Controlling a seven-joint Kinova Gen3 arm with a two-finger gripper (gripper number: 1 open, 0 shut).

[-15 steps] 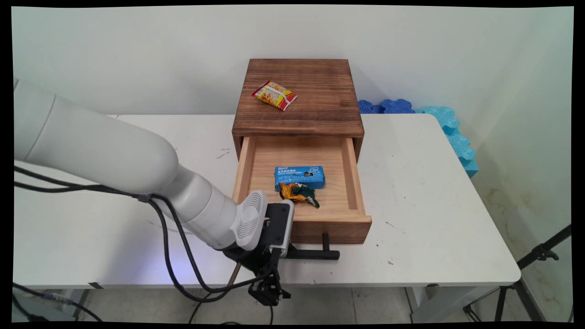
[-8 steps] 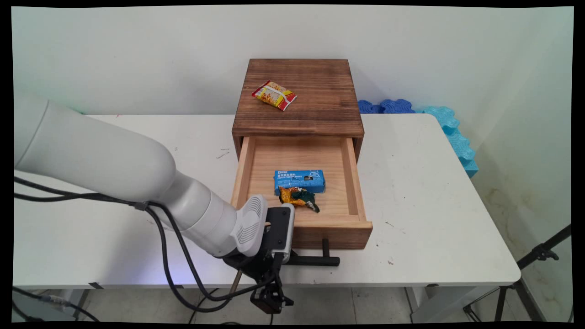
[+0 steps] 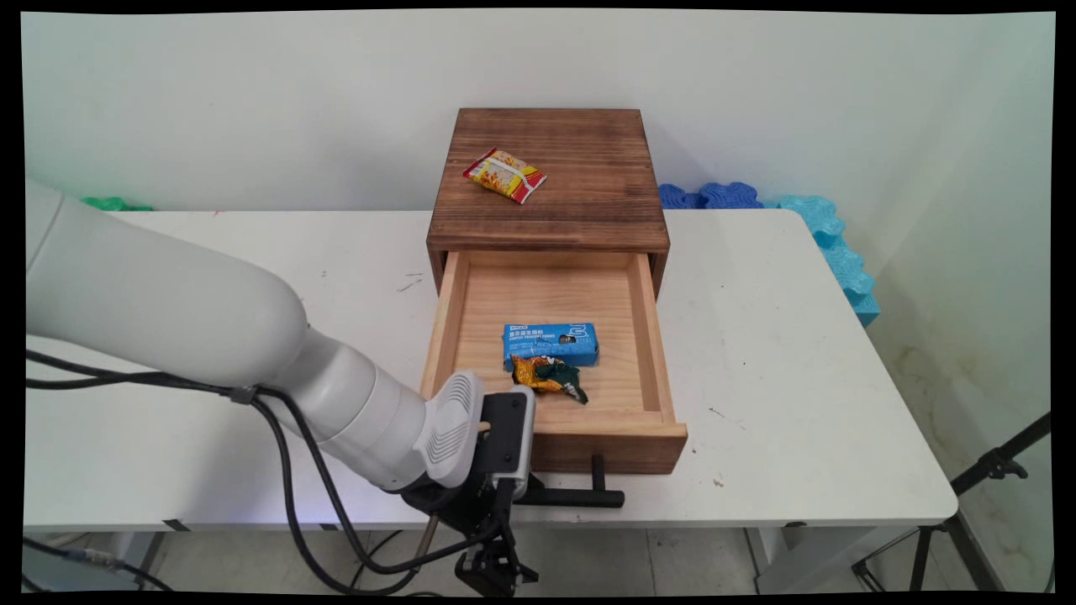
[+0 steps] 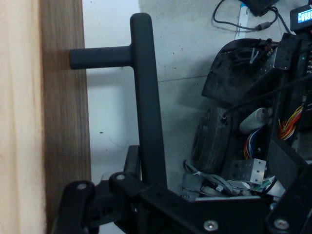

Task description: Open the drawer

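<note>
A dark wooden cabinet (image 3: 588, 202) stands at the table's back, and its pale drawer (image 3: 647, 336) is pulled out toward the near edge. My gripper (image 3: 525, 491) is shut on the drawer's black bar handle (image 3: 580, 497) at its left end. In the hand view the handle (image 4: 146, 97) runs up from between the fingers of the gripper (image 4: 148, 187), beside the drawer front (image 4: 63, 122). A blue box (image 3: 551, 344) and a crumpled yellow-green wrapper (image 3: 551, 378) lie in the drawer. A red-yellow snack packet (image 3: 504, 175) lies on the cabinet top.
The handle sits close to the white table's near edge (image 3: 756, 514). Blue foam pieces (image 3: 828, 235) lean at the back right, something green (image 3: 109, 203) shows at the back left, and a black tripod (image 3: 992, 466) stands off the right side.
The drawer has slid further out toward the near edge, with my gripper on its handle. The blue box and wrapper moved along with it.
</note>
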